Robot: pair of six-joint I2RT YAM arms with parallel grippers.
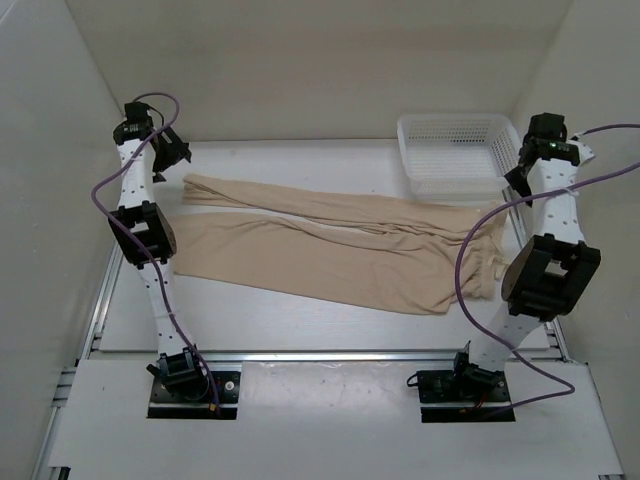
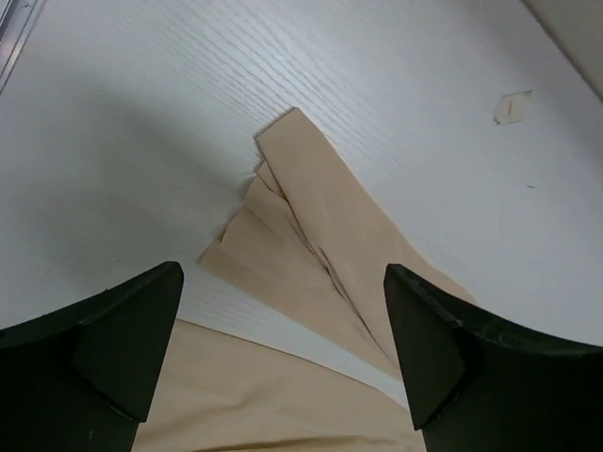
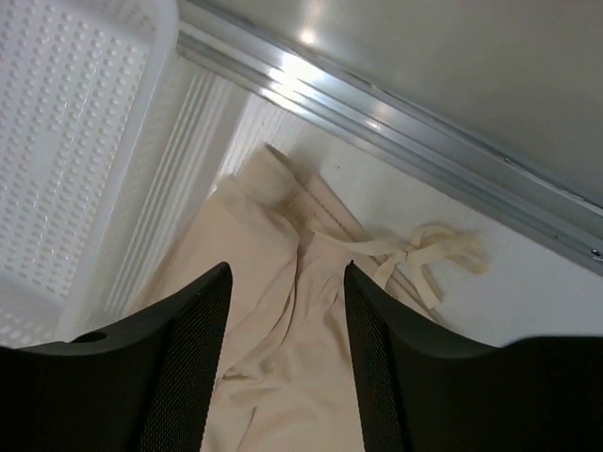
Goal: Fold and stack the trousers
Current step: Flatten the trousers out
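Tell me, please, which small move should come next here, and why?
Probably lower the left gripper onto the leg cuffs and pinch them. The trousers lie flat and unfolded, both grippers are open and empty, the cuffs lie under the left one, and the right gripper hangs over the waistband.

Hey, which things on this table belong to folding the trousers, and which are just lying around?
For the job:
trousers
left pincer, open over the leg hems
right pincer, open over the waistband

Just lying about:
white mesh basket
small beige tag
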